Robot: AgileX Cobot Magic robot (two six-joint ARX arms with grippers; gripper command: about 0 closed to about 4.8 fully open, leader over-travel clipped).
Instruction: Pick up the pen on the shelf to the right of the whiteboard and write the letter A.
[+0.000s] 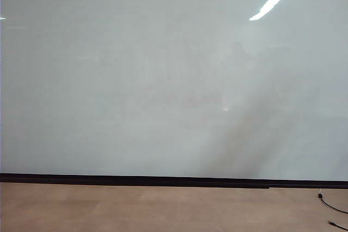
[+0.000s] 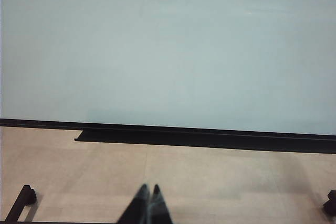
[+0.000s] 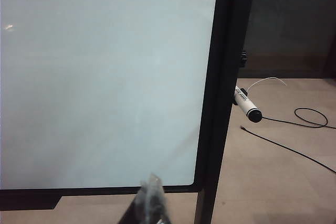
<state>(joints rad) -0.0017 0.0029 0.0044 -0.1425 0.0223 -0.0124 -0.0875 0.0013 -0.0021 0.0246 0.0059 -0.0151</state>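
The whiteboard point(image 1: 163, 74) point(image 2: 168, 45) point(image 3: 105, 77) fills most of each view, pale and glossy, and no letter A shows on it. The pen point(image 3: 247, 105), white-barrelled with a black end, sticks out past the board's black right frame point(image 3: 226, 77). The shelf under it is hidden behind that frame. My right gripper point(image 3: 152, 183) is shut and empty, low in front of the board's bottom right corner, well short of the pen. My left gripper point(image 2: 149, 188) is shut and empty, its tips over the tan floor before the board's black lower strip point(image 2: 210, 139). Neither gripper appears in the exterior view.
Tan floor point(image 1: 163, 207) runs below the board. Black cables point(image 3: 299, 116) point(image 1: 333, 208) lie on the floor to the right of the frame. Black stand feet point(image 2: 23, 199) point(image 2: 331, 203) sit at either side in the left wrist view.
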